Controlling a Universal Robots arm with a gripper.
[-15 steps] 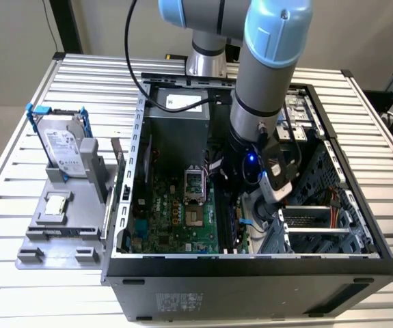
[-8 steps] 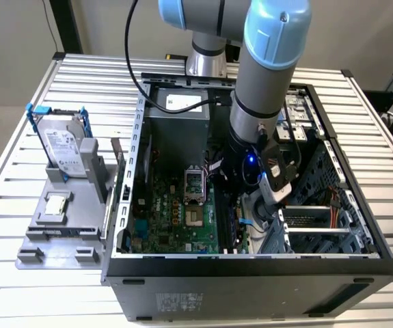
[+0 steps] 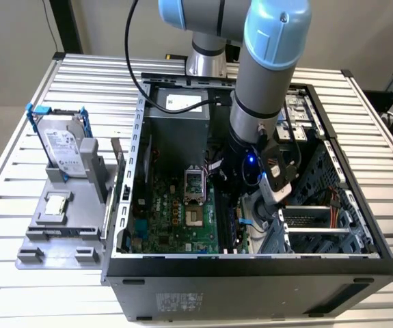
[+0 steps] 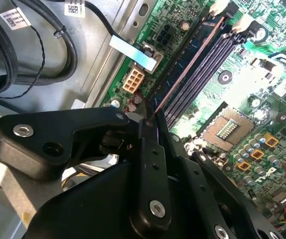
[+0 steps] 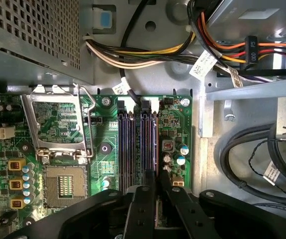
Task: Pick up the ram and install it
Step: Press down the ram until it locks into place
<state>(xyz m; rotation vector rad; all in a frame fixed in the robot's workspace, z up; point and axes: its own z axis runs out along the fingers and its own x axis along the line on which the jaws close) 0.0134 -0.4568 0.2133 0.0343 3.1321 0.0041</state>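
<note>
My gripper (image 4: 150, 119) is shut on the ram (image 4: 187, 64), a long thin stick seen edge-on as a brownish line. It runs from the fingertips along the black memory slots (image 4: 210, 62) of the green motherboard (image 4: 262, 74). In the first wrist view the gripper (image 5: 156, 181) holds the ram (image 5: 155, 149) at the slot nearest the board's edge, parallel to the slots (image 5: 128, 149). I cannot tell whether it is seated or just above. In the exterior view the gripper (image 3: 251, 205) is deep inside the open computer case (image 3: 251, 263).
The open processor socket (image 5: 63, 184) lies beside the slots. Black cables (image 5: 247, 164) and coloured power wires (image 5: 147, 57) run close to the board. Outside the case, a silver hard drive (image 3: 63, 147) in a blue-clipped frame and a small square chip (image 3: 56, 205) sit on a grey fixture.
</note>
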